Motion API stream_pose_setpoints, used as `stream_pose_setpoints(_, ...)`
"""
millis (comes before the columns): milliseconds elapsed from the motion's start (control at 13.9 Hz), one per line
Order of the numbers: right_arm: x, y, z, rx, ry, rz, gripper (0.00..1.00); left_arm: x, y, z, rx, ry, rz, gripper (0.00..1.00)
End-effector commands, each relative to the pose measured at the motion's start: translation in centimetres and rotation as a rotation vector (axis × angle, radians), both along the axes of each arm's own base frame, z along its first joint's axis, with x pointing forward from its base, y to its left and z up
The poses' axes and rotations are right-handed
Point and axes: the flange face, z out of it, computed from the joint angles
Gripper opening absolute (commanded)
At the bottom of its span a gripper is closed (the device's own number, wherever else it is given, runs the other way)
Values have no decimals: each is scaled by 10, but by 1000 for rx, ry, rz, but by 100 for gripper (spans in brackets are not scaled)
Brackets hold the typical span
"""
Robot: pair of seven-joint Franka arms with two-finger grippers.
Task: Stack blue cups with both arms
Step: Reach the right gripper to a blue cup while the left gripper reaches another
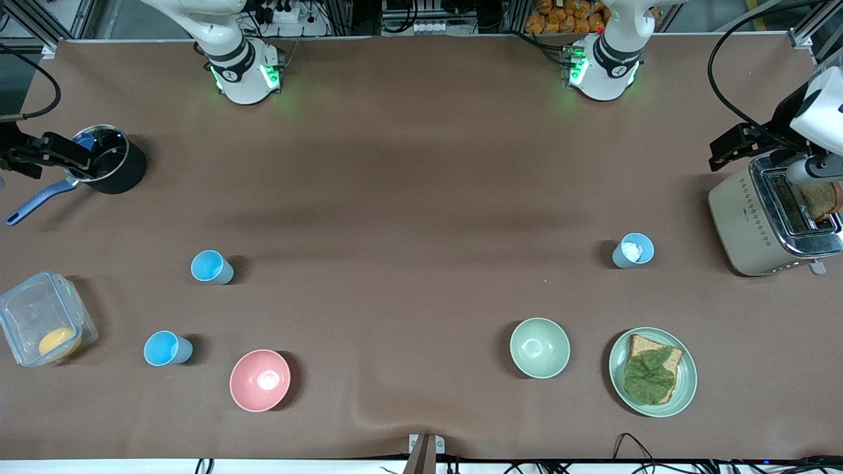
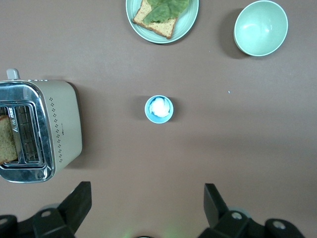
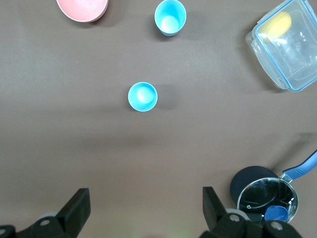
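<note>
You are looking at the brown table (image 1: pixel 421 197), where nothing is stacked yet, so I judge the task is only starting and the next move is calling for reaching down to a cup. The left hand (image 2: pixel 143 208) is hovering high over the toaster (image 1: pixel 770 220), fingers spread, holding nothing. The right hand (image 3: pixel 141 210) is hanging over the black pot (image 1: pixel 112 164), also spread wide. Two sky-blue cups (image 1: pixel 211 267) (image 1: pixel 166 348) are standing upright, apart, toward the right arm's end; the greyer cup (image 1: pixel 633 250), with something white inside, is standing near the toaster.
</note>
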Motion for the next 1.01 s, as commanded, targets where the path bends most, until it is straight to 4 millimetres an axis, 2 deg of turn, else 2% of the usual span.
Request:
stream_pose_setpoints(0, -1, 2, -1, 14, 6, 4, 100, -6, -4, 5, -32, 6, -28, 100)
stream_pose_setpoints(288, -1, 3, -1, 14, 7, 5, 100, 3, -7, -9, -40, 28, -31, 100)
stream_pose_setpoints(505, 5, 9, -12, 16, 19, 17, 100, 20, 0, -60, -41, 29, -18, 100)
stream_pose_setpoints(649, 12, 2, -27, 37, 44, 1, 100, 24, 10, -105, -42, 16, 0, 100)
stream_pose_setpoints(793, 14, -7, -48, 82, 82, -23, 100, 21, 17, -155, -41, -7, 8, 100)
stream_pose_setpoints(937, 20, -15, -80, 88, 142, -33, 100, 12, 35, -208, -42, -72, 26, 100)
